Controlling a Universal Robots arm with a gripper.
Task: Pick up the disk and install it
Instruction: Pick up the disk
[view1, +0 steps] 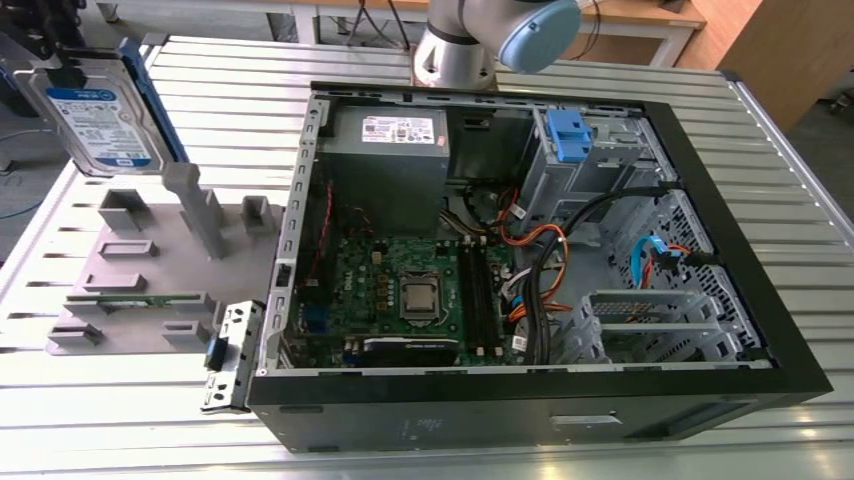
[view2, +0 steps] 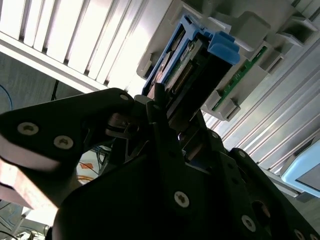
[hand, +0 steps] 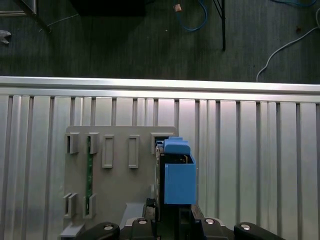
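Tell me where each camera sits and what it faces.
Exterior view: off-arm, above, looking into the open computer case; arm joint shows.
First wrist view: on the wrist, looking past the claw onto the grey fixture.
Second wrist view: on the wrist, looking along the claw's side.
Both wrist views share the clamped disk.

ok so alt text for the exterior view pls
The disk is held on edge in the gripper at the exterior view's left, over a grey parts holder. Beside it on the slatted metal table lies an open computer case, its motherboard exposed.
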